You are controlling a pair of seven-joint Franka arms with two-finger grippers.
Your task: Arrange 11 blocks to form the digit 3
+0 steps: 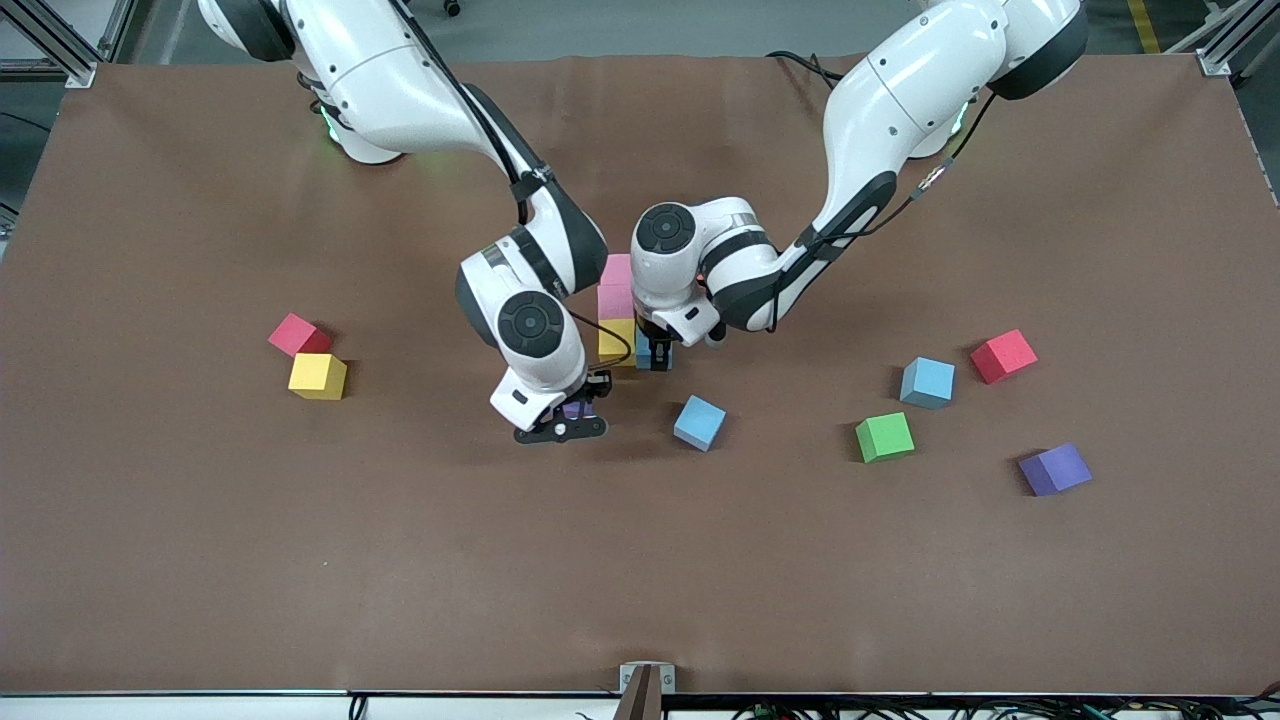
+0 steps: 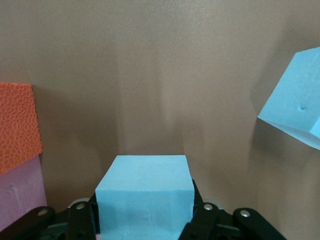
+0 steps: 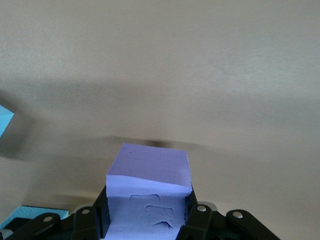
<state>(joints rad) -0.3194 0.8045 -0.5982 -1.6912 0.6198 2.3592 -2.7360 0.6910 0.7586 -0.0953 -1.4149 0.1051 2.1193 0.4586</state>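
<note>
With the left tool pinching a light blue foam cube beside the column and the right tool pinching a purple foam cube just above the counter, both cubes look light and squashy, best gripped on flat opposite faces.

table: brown mat | floor: grey | frame: aluminium, table corners

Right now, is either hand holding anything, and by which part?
Left hand grips a light blue cube by its sides; right hand grips a purple cube likewise.
</note>
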